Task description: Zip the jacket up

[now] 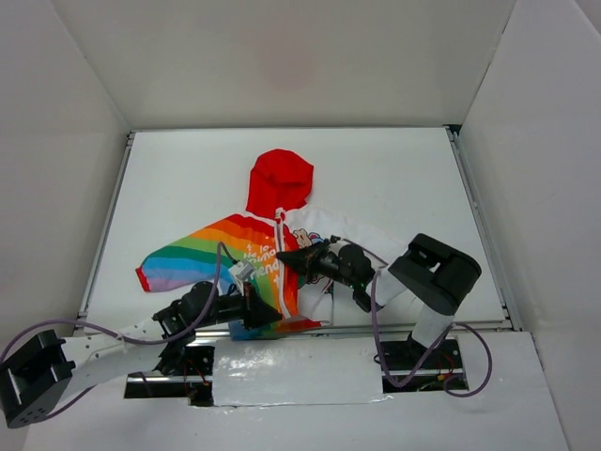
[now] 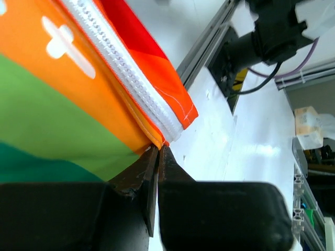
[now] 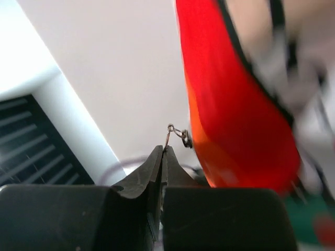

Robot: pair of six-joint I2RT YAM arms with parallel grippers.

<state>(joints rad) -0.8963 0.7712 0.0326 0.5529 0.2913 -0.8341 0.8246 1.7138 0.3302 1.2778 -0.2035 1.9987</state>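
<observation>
White lettering (image 1: 264, 263) on the jacket (image 1: 202, 254) — not legible

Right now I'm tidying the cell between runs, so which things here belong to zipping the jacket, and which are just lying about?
Belongs: the jacket, its white zipper, the zipper pull in the shut right gripper, the left gripper clamped on the jacket.
Lying about: small box at the side.
</observation>
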